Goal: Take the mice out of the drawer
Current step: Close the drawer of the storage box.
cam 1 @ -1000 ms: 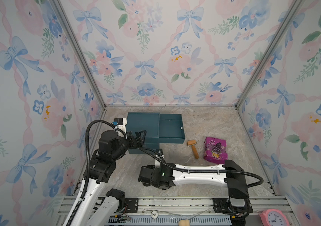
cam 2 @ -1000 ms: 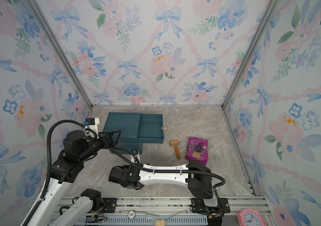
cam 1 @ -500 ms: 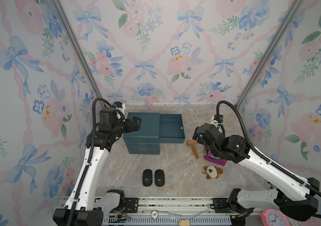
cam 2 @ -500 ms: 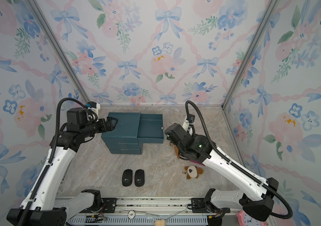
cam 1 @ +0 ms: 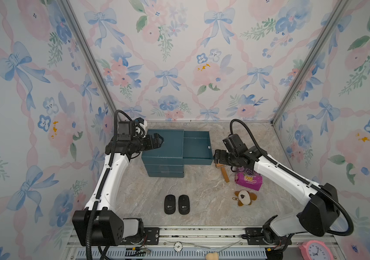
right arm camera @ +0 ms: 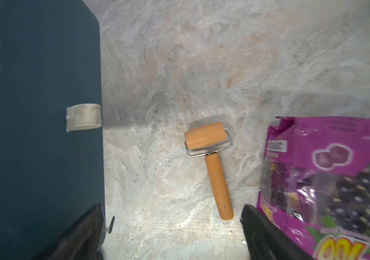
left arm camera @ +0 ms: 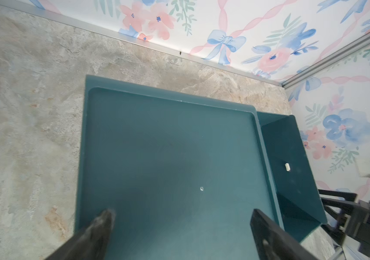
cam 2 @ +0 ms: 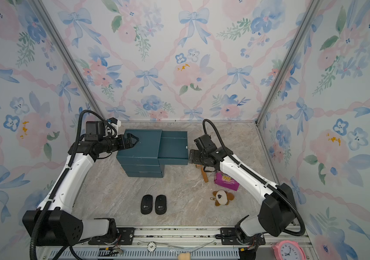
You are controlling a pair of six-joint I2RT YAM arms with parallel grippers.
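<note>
Marble-look tabletop (cam 1: 202, 191), flowered walls around. The left gripper (cam 1: 160, 141) hangs with jaws apart over the top of the teal drawer unit (cam 1: 163, 146). The right gripper (cam 1: 216, 157), jaws wide and holding nothing, sits just beside the front of the pulled-out top drawer (cam 1: 198, 161), near a wooden roller (right arm camera: 208, 139). That drawer's visible floor is bare teal, and the lower drawers are shut. A black mouse (cam 1: 170, 204) and a second black mouse (cam 1: 184, 204) lie side by side on the table, well apart from the unit. A purple snack bag (cam 1: 248, 179) and a plush keychain (cam 1: 244, 197) lie under the right arm.
</note>
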